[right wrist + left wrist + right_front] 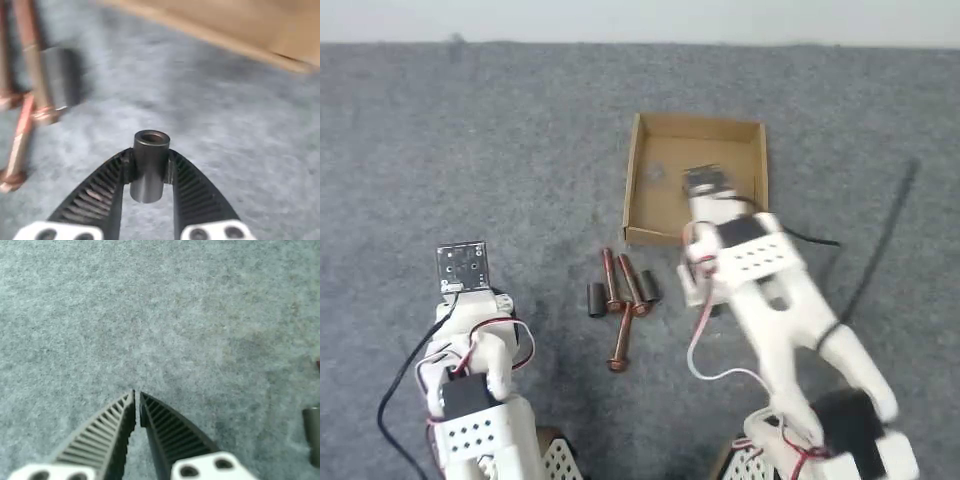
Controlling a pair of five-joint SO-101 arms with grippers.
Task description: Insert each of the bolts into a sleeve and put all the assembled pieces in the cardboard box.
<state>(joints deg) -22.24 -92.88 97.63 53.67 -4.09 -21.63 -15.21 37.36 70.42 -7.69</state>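
Surface: a grey carpet [470, 130], fuzzy and mottled, covers the table.
Strip: a thin black strip sticks out slantwise from the right arm.
Backdrop: a pale wall strip [640, 20] runs beyond the carpet's far edge.

White left arm [470, 395] folded low, black ribbed left gripper [137, 394] closed, right arm [775, 300] stretched forward, right gripper [150, 155] clamping dark cylindrical sleeve [149, 170]

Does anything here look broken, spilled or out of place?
Nothing stands out. Three bolts and two sleeves lie loose on the carpet beside the cardboard box, and the right gripper holds a third sleeve upright.
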